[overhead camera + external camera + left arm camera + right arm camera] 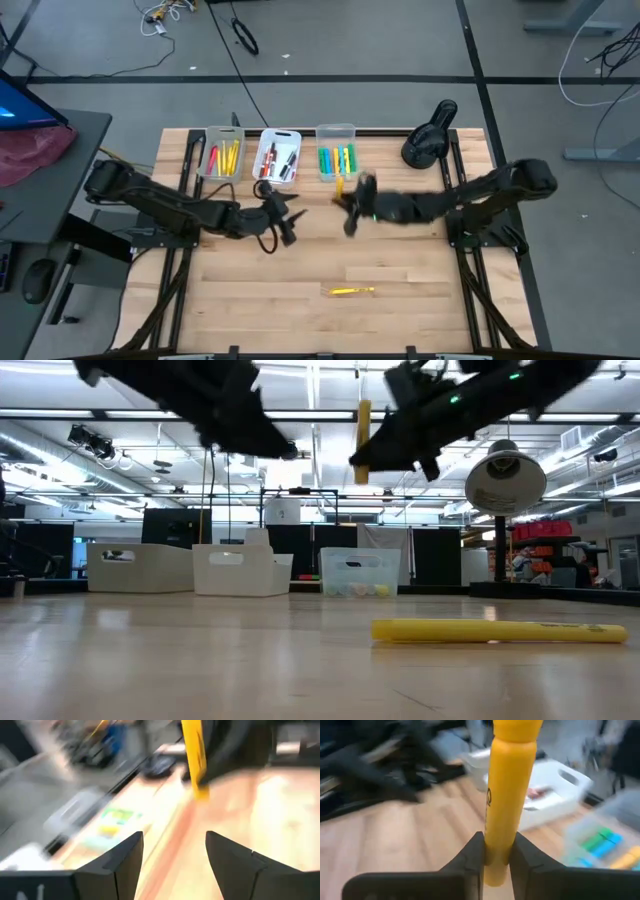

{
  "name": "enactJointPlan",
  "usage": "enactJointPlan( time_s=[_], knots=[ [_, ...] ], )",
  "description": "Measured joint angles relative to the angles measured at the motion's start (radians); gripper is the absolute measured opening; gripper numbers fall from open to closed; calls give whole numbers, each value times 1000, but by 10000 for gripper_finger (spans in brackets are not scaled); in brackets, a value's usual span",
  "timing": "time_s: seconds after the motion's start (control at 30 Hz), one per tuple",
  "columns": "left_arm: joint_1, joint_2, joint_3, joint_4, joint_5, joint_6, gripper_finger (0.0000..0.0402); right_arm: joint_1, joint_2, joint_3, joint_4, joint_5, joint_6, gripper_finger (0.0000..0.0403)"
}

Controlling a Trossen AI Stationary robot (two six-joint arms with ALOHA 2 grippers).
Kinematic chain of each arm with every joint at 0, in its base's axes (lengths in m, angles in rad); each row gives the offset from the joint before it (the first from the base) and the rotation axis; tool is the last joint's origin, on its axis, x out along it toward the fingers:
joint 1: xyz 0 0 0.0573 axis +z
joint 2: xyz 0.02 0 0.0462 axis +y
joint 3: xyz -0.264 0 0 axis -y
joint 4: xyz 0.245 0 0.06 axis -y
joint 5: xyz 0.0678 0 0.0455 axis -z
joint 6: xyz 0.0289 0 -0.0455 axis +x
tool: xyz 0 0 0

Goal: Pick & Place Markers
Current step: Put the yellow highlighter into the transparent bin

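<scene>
Wooden table (pixel 250 300) mid-frame in the high view, three bins (pixel 278 155) along its upper edge already stocked with markers. Right gripper (pixel 350 212) near centre, clamped on an upright yellow marker (pixel 507 795), glossy, thick-barrelled, not yet binned. Left gripper (pixel 290 222) just left of centre, gaping, empty. One more yellow marker on the table (pixel 350 291), lower centre, left to fetch.

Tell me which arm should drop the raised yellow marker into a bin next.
Right. Its pincer is shut on the yellow marker, raised near the bins. The left pincer stands open and holds nothing.
</scene>
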Motion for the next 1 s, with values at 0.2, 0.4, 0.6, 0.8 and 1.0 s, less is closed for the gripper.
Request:
enactJointPlan(
  time_s=[0.2,0.4,0.6,0.8,1.0],
  knots=[
    [-31,-2,0,-221,-106,-201,213,-287,32,183,-313,-231,60,49],
    [-29,36,1,-221,-106,-205,198,-513,218,393,-511,-404,121,49],
    [-29,38,0,-226,-105,-203,190,-598,388,500,-564,-527,236,53],
    [-32,38,0,-225,-105,-203,190,-603,452,517,-592,-529,287,64],
    [-36,38,0,-225,-105,-203,190,-603,456,517,-649,-528,295,71]
  ],
)
